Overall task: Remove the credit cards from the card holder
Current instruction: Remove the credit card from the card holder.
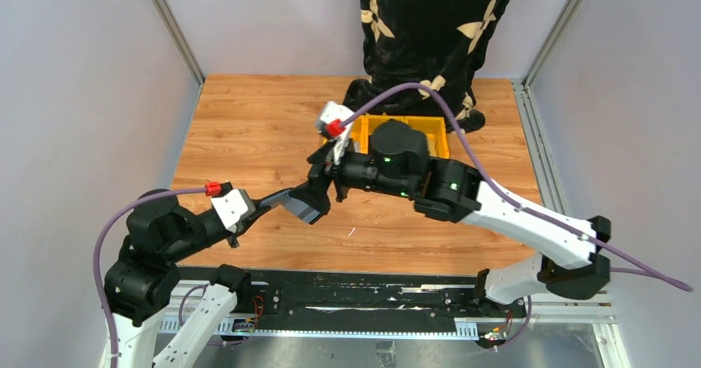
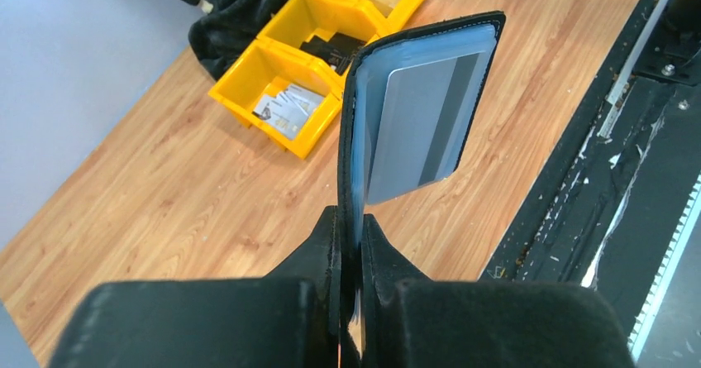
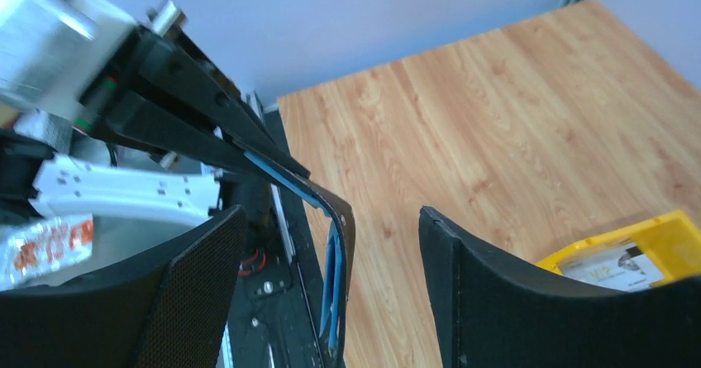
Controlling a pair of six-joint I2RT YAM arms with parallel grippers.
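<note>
The black card holder [image 2: 355,112] stands open and upright in the air above the table, with my left gripper [image 2: 351,240] shut on its lower edge. A grey-blue credit card [image 2: 422,120] with a darker stripe lies against its translucent inner sleeve, and the card's lower corner juts past the sleeve. In the right wrist view the card holder [image 3: 340,244] hangs bent between the wide-apart fingers of my right gripper [image 3: 331,215], which is open and touches nothing. From above, the left gripper [image 1: 298,203] and the right gripper [image 1: 326,168] meet at the card holder [image 1: 304,211] near the table's middle.
A row of yellow bins [image 1: 430,130] sits at the back of the table, and one bin [image 2: 281,95] holds loose cards. A black patterned cloth [image 1: 430,29] hangs behind the bins. The black base rail [image 1: 355,298] runs along the near edge.
</note>
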